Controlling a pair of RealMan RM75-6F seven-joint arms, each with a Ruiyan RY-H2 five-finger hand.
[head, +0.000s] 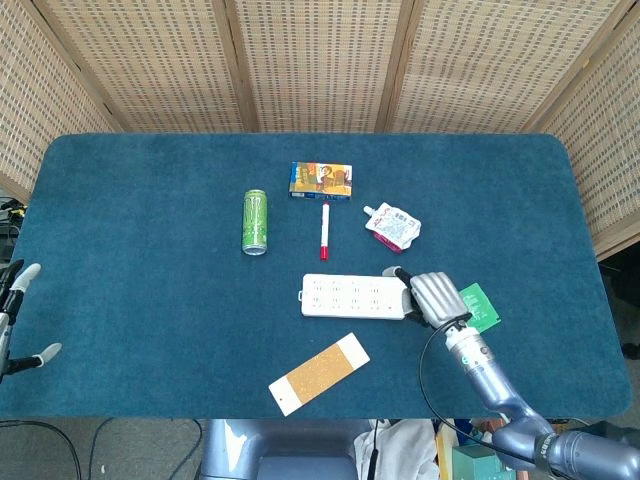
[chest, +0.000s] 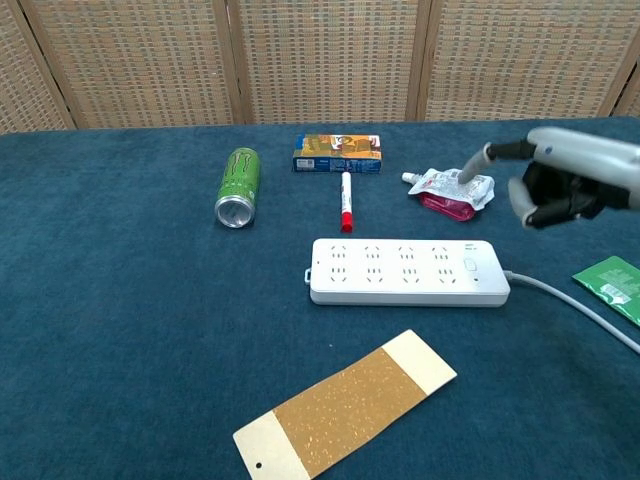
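Chest view shows the right hand (chest: 560, 180) raised above the right end of the power strip (chest: 408, 272), holding nothing, one finger (chest: 478, 162) pointing left and the rest curled in, while head view shows the left hand (head: 14, 315) at the table's left edge with fingers spread.

head view high, looking down; chest view low, nearer; both share power strip (head: 354, 297).

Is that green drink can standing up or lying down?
Lying down. The green can rests on its side on the blue table, its round bottom end facing the chest camera and its logo showing along its length.
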